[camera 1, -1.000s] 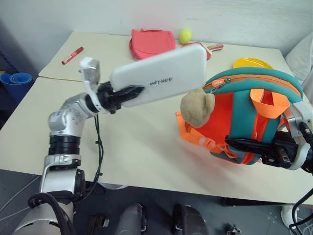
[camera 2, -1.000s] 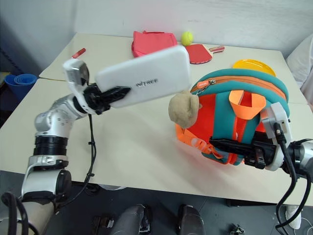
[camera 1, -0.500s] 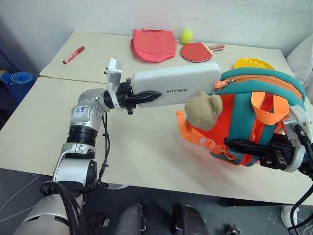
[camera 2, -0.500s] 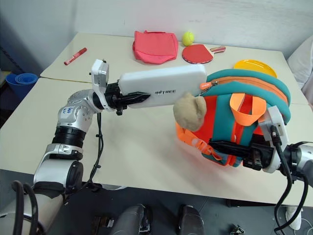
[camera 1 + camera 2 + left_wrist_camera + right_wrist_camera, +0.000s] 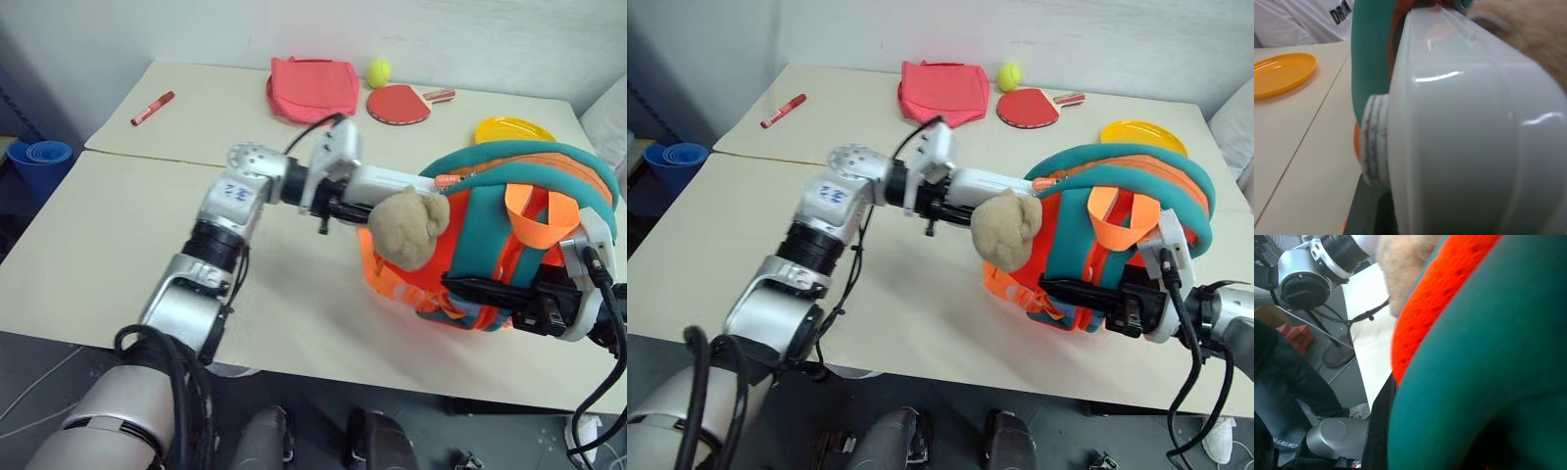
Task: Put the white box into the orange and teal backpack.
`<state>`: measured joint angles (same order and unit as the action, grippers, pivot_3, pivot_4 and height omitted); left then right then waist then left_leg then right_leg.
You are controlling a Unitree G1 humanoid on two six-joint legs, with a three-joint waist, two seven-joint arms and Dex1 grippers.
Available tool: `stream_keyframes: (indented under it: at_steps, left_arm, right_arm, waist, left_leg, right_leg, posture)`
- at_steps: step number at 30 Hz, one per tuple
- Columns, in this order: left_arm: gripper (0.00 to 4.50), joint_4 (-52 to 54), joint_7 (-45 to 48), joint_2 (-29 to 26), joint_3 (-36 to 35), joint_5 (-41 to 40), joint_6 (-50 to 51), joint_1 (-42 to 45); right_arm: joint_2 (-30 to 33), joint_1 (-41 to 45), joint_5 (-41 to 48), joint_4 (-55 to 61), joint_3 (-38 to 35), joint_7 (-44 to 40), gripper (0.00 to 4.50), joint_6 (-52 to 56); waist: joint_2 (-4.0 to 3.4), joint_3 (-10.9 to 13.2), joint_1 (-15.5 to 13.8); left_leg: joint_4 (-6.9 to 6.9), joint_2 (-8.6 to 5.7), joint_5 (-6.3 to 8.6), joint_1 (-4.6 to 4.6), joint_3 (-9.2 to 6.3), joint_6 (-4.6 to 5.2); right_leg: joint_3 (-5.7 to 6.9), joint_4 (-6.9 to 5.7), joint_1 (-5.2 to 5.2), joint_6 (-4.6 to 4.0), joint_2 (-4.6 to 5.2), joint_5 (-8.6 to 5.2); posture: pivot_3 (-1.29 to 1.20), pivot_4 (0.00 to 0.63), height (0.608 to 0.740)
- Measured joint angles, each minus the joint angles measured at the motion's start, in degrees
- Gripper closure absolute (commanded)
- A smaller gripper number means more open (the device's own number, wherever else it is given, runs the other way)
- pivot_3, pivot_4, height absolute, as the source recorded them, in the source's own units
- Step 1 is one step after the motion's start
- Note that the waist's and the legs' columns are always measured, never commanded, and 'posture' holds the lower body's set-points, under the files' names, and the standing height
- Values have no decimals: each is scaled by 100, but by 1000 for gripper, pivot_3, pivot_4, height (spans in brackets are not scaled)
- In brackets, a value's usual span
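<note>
While my left tool (image 5: 338, 203) keeps its grip on the near end of the white box (image 5: 387, 182), with the fingers closed on the case and not fully together, the far end of the box is already inside the top opening of the orange and teal backpack (image 5: 509, 245), which stands on the right side of the counter (image 5: 118, 245). Only a short part of the box is visible between the tool and the teal rim, just above the tan plush bear (image 5: 409, 227) that hangs on the front of the backpack. My right tool (image 5: 490, 294) is clamped tightly on the lower front of the backpack, on the orange and teal fabric, and it holds the bag upright. I judge that the step in hand is the insertion, and it is perhaps half done. To do it well, I should push the box along its own long line, keeping it flat against the inner wall, so that its rounded corner does not catch the zipper edge or the bear. The right tool should hold firm, because the bag can tip away to the right under the push. I should release only when the box is deep enough to stay inside. The pink-red pouch (image 5: 312, 86), the paddle (image 5: 397, 102), the ball (image 5: 378, 70), the yellow plate (image 5: 511, 128) and the red marker (image 5: 153, 108) lie far away and are not in my way.
</note>
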<state>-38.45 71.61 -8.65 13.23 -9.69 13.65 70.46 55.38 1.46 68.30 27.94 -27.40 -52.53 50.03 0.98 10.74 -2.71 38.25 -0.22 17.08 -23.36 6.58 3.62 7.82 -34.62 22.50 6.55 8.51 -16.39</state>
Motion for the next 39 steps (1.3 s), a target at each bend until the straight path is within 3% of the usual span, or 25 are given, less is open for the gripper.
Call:
stream_keyframes:
  at_steps: [8,13,19,25,30,35,39]
  left_arm:
    - [3273,-1469,-326,1334,-311,44,-466,601]
    - [1629,-1765,-274,1489,-560,1,-635,683]
    - [46,-1774,241,854,-984,-245,-720,519]
    - [46,-1770,1437,-163,-1314,-553,-857,280]
    - [46,-1296,1447,-964,-1210,-841,-543,-166]
    - [46,-312,1441,-1051,-1304,-1219,-173,-665]
    - [46,1108,1431,-1029,-1267,-1614,376,-1268]
  right_arm:
    - [-101,14,-1,126,12,101,4470,-14]
    - [-228,10,-66,161,36,187,4500,-105]
    - [-392,-13,-173,326,51,357,4500,-188]
    - [-707,34,-412,351,101,704,4500,-420]
    - [-745,107,-573,339,229,795,4500,-513]
    - [-748,179,-651,313,251,814,4500,-519]
    - [-750,251,-701,253,328,811,4500,-519]
  waist:
    - [2,1,-17]
    - [1,1,6]
    - [1,1,117]
    - [1,1,136]
    - [1,1,123]
    - [1,1,111]
    - [1,1,138]
  left_leg:
    - [-1,1,1,-4,1,3]
    - [1,2,1,-2,2,3]
    - [0,4,0,0,3,1]
    - [6,1,-1,2,5,0]
    - [8,0,-1,4,2,0]
    - [46,0,7,-13,-12,10]
    - [47,1,7,-9,-13,9]
  right_leg:
    - [8,1,7,0,2,0]
    - [13,-2,10,0,2,0]
    - [13,-10,10,0,1,0]
    - [24,-16,10,0,-3,0]
    - [20,-20,6,0,-2,0]
    - [6,-23,-1,1,1,1]
    - [-6,-27,-3,2,-1,1]
  posture:
    - [0,150,740]
    - [0,150,740]
    - [0,150,740]
    - [0,150,740]
    - [0,150,740]
    - [0,150,740]
    - [0,150,740]
